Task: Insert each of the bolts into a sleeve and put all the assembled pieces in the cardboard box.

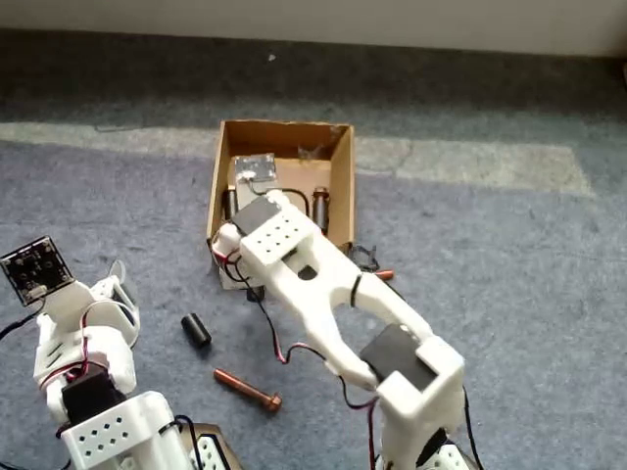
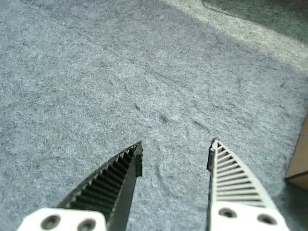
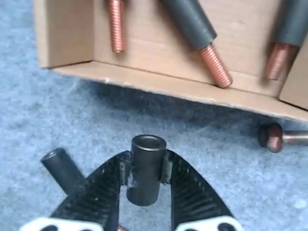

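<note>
No writing, label or number can be read anywhere.

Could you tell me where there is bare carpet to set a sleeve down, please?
Bare: the carpet left of the box, beyond the left gripper, and the wide stretch right of the right arm. Crowded: before the box, with the right gripper holding a sleeve, a loose sleeve, a bolt and a second bolt.

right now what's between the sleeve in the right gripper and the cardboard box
Just bare carpet, in the right wrist view: nothing lies between the sleeve in the right gripper and the cardboard box.
</note>
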You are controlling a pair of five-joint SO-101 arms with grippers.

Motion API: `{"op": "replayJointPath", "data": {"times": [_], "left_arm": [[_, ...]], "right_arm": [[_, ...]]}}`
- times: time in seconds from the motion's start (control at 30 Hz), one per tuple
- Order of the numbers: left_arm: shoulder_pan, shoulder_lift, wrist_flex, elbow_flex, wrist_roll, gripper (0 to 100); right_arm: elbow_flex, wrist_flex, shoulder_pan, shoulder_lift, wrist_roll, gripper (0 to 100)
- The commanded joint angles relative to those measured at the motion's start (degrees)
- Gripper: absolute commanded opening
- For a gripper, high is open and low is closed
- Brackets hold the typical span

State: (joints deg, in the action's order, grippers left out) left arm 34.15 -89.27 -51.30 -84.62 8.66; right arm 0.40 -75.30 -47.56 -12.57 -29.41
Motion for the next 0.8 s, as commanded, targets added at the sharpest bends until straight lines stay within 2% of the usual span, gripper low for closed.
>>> {"op": "replayJointPath", "data": {"times": [0.0, 0.17, 0.4, 0.6, 0.77], "left_arm": [[-6.8, -0.1, 0.7, 2.2, -4.4, 24], [-14.9, 0.2, -2.9, 8.2, -7.0, 24], [-31.4, 5.5, -18.6, 22.1, -16.4, 24], [-38.5, 24.9, -29.0, 33.9, -31.6, 24], [-44.0, 38.6, -32.8, 38.2, -45.0, 24]], "right_arm": [[6.1, -0.7, 3.0, 14.5, 3.8, 0.4], [19.7, 4.5, 11.5, 29.1, 4.7, 0.4], [37.9, 13.9, 26.2, 46.1, 4.7, 0.4], [51.0, 27.3, 39.5, 53.9, 4.7, 0.4], [57.2, 35.6, 45.6, 54.8, 4.4, 0.4]]}}
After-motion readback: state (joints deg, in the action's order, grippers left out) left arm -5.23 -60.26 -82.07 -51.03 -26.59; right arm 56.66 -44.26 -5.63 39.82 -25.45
